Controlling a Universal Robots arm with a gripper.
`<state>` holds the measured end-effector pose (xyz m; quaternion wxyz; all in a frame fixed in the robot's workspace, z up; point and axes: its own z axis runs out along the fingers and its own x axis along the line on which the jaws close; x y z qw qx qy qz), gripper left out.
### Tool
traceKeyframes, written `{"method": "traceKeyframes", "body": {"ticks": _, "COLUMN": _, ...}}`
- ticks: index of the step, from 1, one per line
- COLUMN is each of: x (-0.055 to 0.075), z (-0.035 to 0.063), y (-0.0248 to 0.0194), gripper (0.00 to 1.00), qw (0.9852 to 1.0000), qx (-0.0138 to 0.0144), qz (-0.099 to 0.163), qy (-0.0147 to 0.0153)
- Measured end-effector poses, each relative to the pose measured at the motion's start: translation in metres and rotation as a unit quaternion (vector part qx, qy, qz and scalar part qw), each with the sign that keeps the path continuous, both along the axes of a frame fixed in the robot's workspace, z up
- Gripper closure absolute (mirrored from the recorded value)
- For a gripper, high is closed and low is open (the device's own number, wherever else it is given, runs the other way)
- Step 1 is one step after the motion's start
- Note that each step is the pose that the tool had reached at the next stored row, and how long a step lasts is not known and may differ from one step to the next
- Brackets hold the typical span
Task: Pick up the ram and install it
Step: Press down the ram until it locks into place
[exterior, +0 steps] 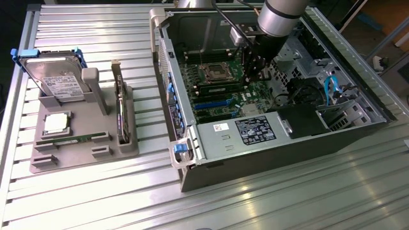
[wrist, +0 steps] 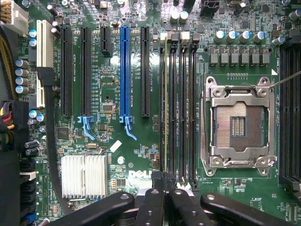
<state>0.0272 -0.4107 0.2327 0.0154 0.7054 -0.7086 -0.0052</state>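
The ram [wrist: 164, 103] is a thin green stick standing edge-on in the memory slot farthest from the processor socket [wrist: 237, 125]. My gripper [wrist: 164, 182] hangs over the slot's near end with its black fingers [wrist: 153, 197] closed together. Whether the tips pinch the ram's edge or only rest over it cannot be told. In the exterior view my gripper [exterior: 255, 72] reaches down inside the open computer case [exterior: 191, 143], above the motherboard's memory slots [exterior: 221, 88].
On the exterior view's left, a grey tray [exterior: 70, 160] holds an upright hard drive [exterior: 57, 79], a silver processor [exterior: 56, 123], a thin green board [exterior: 80, 139] standing on edge and a standing expansion card [exterior: 120, 108]. Case walls, cables [exterior: 329, 88] and a heatsink [wrist: 84, 175] surround the gripper.
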Motion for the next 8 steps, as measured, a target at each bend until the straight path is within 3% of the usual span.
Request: {"method": "traceKeyframes", "body": {"ticks": 8, "x": 0.0, "z": -0.0007, "y": 0.0, "gripper": 0.89, "qw": 1.0, "qx": 0.0, "qz": 0.0, "qy": 0.0}}
